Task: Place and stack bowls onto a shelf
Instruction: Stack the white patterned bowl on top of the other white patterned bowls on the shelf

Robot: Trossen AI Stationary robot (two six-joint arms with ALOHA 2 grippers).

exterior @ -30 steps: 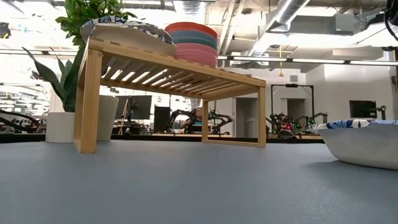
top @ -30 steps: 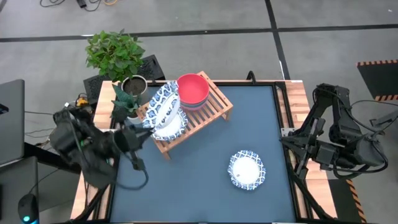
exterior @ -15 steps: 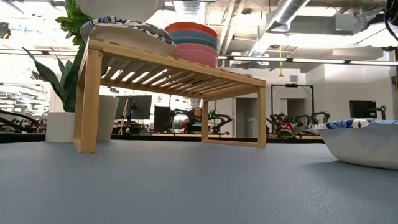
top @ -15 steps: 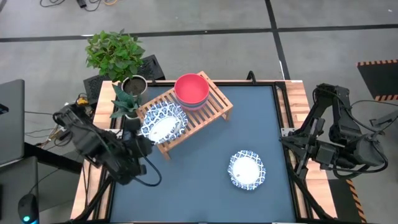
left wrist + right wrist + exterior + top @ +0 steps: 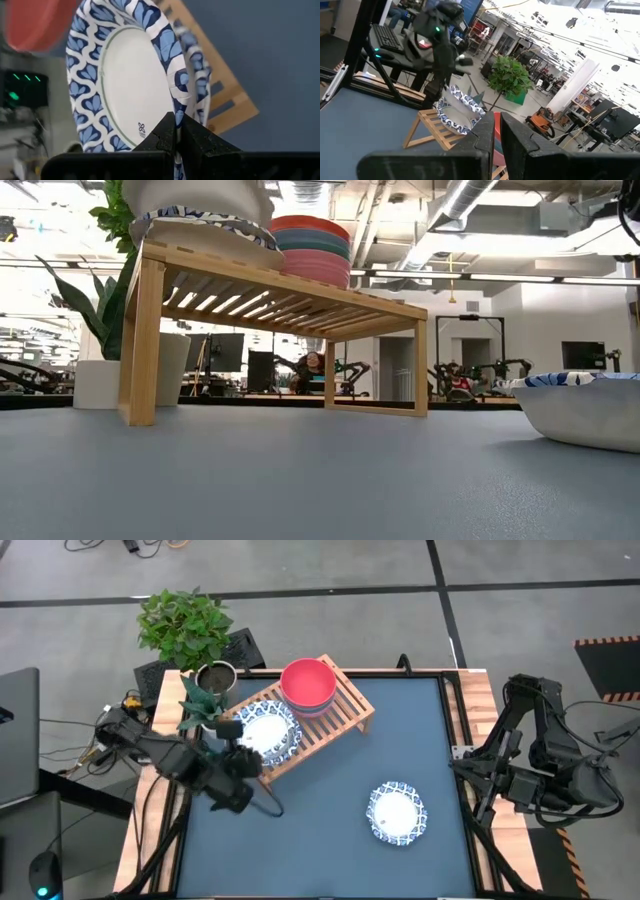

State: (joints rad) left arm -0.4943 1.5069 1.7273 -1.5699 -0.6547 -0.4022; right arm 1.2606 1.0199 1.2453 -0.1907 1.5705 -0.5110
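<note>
My left gripper (image 5: 246, 752) is shut on a white dish with a blue patterned rim (image 5: 270, 730), held over the left end of the wooden slat shelf (image 5: 335, 720). In the low view this dish (image 5: 190, 192) sits right over another patterned dish (image 5: 205, 225) that rests on the shelf top (image 5: 300, 295); I cannot tell whether they touch. A stack of bowls with a red one on top (image 5: 308, 683) stands on the shelf's far end. One more patterned dish (image 5: 397, 812) lies on the table. My right gripper (image 5: 497, 131) is slightly open, parked off the table's right edge. My left gripper pinches the dish's rim (image 5: 176, 102) on its side toward the table's left near corner, one finger (image 5: 160, 135) on the inner face and one on the outer. The fingers come down at a slant from the table's left. The dish is held nearly flat above the dish on the shelf.
A metal plant pot (image 5: 215, 675) and a leafy plant (image 5: 185, 625) stand just left of the shelf, close to my left arm. Bare blue tabletop (image 5: 320, 830) stretches near the shelf and around the lone dish. The table's wooden rim (image 5: 470, 710) runs along the right side.
My left gripper has come down over the shelf, staying shut on the dish. The dish, steeply tilted a second ago, has turned nearly flat and come down close over the dish on the shelf.
</note>
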